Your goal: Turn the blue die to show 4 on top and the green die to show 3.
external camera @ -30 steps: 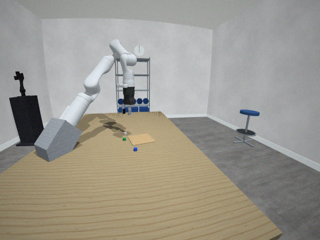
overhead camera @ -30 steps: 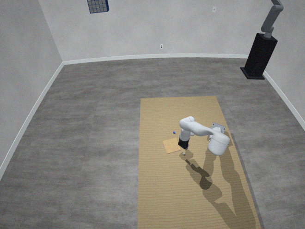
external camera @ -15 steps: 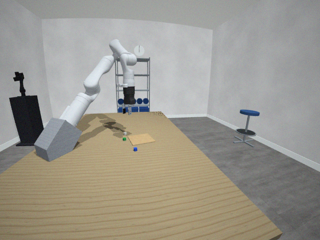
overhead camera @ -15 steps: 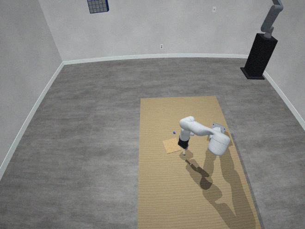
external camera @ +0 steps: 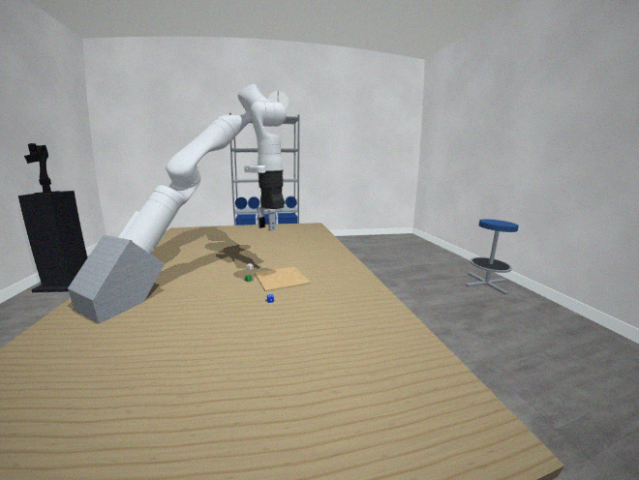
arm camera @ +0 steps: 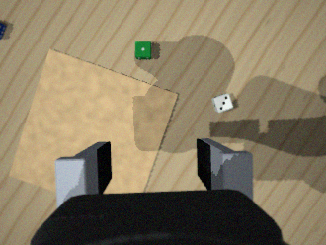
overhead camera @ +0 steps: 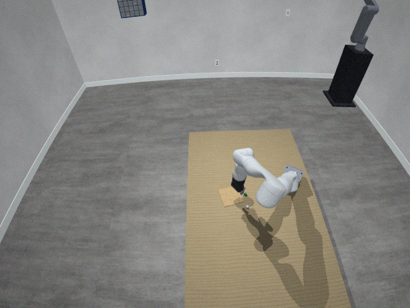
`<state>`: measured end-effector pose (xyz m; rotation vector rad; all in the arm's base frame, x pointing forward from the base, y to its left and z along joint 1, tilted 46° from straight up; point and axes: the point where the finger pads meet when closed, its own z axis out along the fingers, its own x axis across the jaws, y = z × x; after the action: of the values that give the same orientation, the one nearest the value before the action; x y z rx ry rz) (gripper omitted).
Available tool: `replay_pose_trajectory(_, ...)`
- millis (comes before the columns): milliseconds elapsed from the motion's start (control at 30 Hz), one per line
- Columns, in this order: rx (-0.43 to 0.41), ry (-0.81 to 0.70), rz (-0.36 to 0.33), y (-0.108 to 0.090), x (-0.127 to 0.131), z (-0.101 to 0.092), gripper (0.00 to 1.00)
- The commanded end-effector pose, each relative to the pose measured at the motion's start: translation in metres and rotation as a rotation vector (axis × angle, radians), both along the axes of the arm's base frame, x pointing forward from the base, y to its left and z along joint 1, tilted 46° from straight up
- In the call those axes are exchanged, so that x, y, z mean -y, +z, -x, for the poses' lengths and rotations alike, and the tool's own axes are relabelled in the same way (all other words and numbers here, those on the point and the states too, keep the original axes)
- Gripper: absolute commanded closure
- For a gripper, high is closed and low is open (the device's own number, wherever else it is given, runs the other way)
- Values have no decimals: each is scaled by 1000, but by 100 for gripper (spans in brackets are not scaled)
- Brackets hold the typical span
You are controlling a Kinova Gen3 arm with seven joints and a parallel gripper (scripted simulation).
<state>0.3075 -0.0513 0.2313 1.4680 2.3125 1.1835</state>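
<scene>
hovering, open gripper (overhead camera: 242, 192) (external camera: 266, 226) (arm camera: 154, 158) | wood-grain table (overhead camera: 212, 251) (external camera: 289, 372) (arm camera: 277, 30) | grey floor (overhead camera: 109, 159) (external camera: 428, 273), pale walls (overhead camera: 179, 36) (external camera: 356, 134)

Compared with the earlier pictures, the open two-finger gripper (overhead camera: 242, 191) (external camera: 266, 220) (arm camera: 154, 158) now sits farther left and up in the top view, and farther right in the exterior view. The green die (overhead camera: 245, 194) (external camera: 248, 278) (arm camera: 143, 50) shows from the top, while the blue die (external camera: 270, 298) (arm camera: 2, 31) is hidden there. The white arm (overhead camera: 255, 167) (external camera: 206, 136) covers part of the wall clock (external camera: 278, 97), and its shadow (overhead camera: 264, 242) (external camera: 234, 253) shifts left from the top.
</scene>
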Motion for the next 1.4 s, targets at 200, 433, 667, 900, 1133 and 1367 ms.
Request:
replay_pose_trajectory(200,-152,-145,-110,-62,75,-18,0)
replay_pose_trajectory(433,-226,-238,-178,-107,124,-17,0)
replay_pose_trajectory(667,-261,-280,-211,-131,145,-13,0)
replay_pose_trajectory(900,-262,-281,-212,-132,146,-12,0)
replay_pose_trajectory(1133,-262,-281,-212,-132,146,-12,0)
replay_pose_trajectory(1367,-262,-281,-212,-132,146,-12,0)
